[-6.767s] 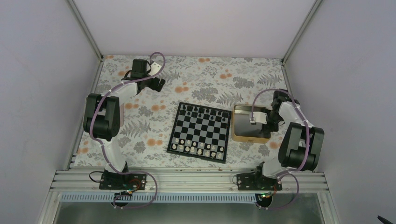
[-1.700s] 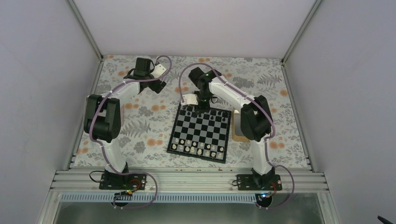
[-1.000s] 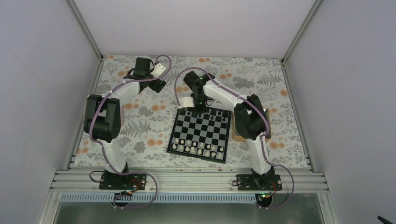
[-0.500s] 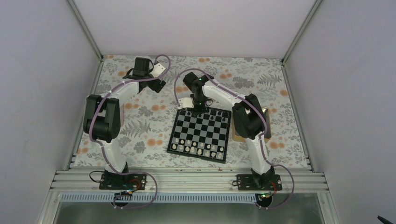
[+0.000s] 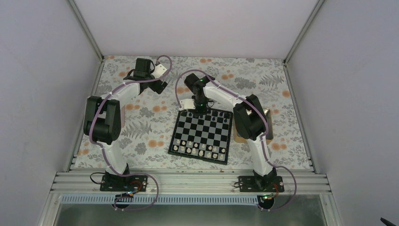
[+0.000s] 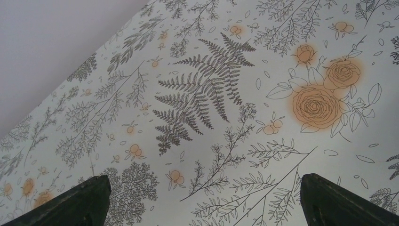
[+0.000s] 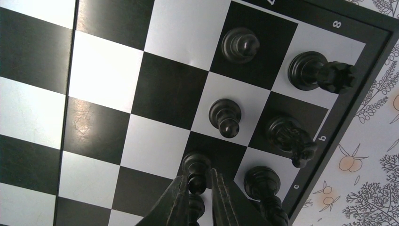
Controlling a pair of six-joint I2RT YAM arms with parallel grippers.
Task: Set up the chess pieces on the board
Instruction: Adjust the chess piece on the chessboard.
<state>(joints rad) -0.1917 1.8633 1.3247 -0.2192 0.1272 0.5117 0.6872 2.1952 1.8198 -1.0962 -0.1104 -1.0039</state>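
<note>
The chequered board (image 5: 202, 134) lies mid-table. Small black chess pieces stand along its far edge (image 5: 214, 115); white ones fill the near rows. My right gripper (image 5: 198, 109) is over the board's far left corner. In the right wrist view it (image 7: 197, 184) is shut on the head of a black pawn (image 7: 196, 165) that stands on a black square. Around it stand three more pawns (image 7: 225, 116), a rook (image 7: 320, 73), a knight (image 7: 288, 136) and a bishop (image 7: 263, 186). My left gripper (image 5: 159, 85) is open and empty over the cloth at the far left.
The tan tray (image 5: 239, 137) is mostly hidden behind my right arm's elbow. A floral cloth (image 6: 211, 103) covers the table. The white pieces (image 5: 197, 149) stand in the board's two near rows. Grey walls close in the back and sides.
My right arm has swung from the tray on the right to the board's far left corner. Over the last second it has shifted slightly left. The left arm has barely moved.
</note>
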